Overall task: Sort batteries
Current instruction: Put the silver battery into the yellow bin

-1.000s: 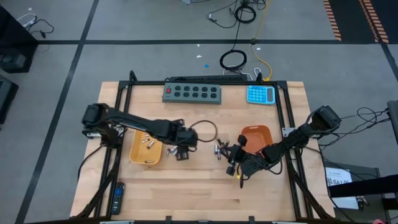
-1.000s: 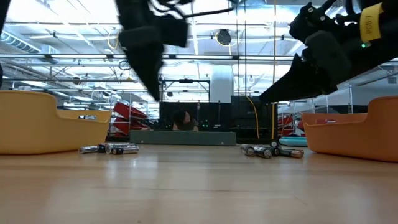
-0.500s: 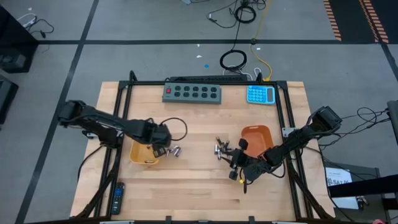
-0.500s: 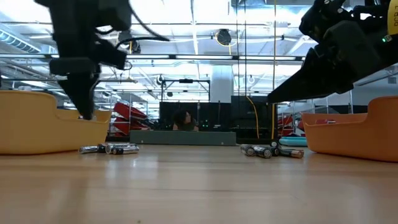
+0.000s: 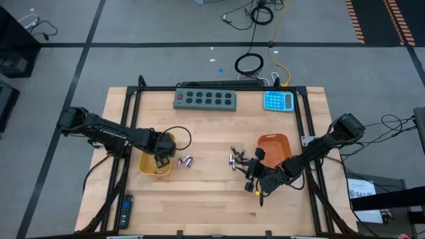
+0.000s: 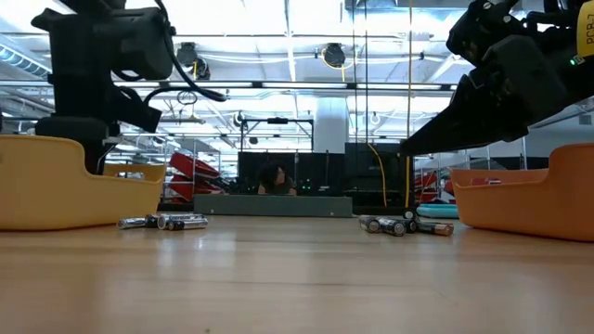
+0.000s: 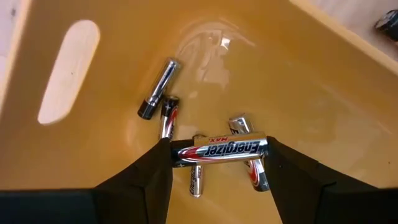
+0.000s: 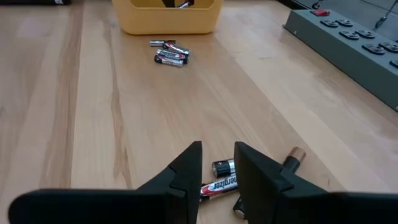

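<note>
Meanwhile the left tool [image 7: 219, 163] hangs over the yellow tray [image 5: 147, 166], clenched on a battery [image 7: 221, 149] above several others lying inside, while the right tool [image 8: 216, 163] hovers with fingers parted over loose batteries [image 8: 219, 177] on the surface [image 5: 212, 199].

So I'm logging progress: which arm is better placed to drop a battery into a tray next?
Probably the left: its gripper holds a battery over the yellow tray. The right gripper hovers at loose batteries, holding none.
</note>
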Controlling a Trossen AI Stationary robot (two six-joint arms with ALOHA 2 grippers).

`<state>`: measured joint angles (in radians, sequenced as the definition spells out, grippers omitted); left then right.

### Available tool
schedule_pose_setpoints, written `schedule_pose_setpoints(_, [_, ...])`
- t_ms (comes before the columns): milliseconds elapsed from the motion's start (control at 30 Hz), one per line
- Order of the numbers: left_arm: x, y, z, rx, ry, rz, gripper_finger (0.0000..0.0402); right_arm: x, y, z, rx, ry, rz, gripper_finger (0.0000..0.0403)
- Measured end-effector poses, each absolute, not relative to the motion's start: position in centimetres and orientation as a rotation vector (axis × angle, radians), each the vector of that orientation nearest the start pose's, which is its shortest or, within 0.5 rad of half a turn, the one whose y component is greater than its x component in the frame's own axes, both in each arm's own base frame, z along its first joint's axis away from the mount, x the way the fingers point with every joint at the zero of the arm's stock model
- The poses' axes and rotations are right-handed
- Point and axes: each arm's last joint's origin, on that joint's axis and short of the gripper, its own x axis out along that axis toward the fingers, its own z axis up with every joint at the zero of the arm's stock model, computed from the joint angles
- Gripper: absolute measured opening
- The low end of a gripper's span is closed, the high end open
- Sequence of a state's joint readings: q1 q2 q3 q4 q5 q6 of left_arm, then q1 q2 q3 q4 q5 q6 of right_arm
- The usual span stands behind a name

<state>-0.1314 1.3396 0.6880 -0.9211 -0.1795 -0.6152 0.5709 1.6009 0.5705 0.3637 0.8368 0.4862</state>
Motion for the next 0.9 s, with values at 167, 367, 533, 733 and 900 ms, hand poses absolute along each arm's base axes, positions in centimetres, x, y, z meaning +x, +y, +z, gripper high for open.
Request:
schedule_pose_setpoints(167, [18.9,-2.0,16.3,-0.245,1.469,0.513,0.0286,24.2,13.0,13.4,0.038,0.432,-0.368,0.0084])
schedule_pose_setpoints(367, [18.9,-1.9,16.4,-0.225,1.466,0.516,0.0315,24.2,13.0,13.4,0.038,0.432,-0.369,0.0084])
schedule_pose_setpoints(533, [19.0,-2.0,16.5,-0.214,1.469,0.503,0.0283,24.2,13.0,13.4,0.050,0.431,-0.370,0.0084])
schedule_pose_setpoints(733, [20.5,-2.6,18.5,-0.222,1.395,0.461,0.0278,24.0,13.2,13.3,0.076,0.436,-0.362,0.0084])
schedule_pose_setpoints(900, [22.1,-3.2,20.9,-0.202,1.278,0.446,0.0278,23.5,13.6,13.0,0.089,0.464,-0.355,0.0084])
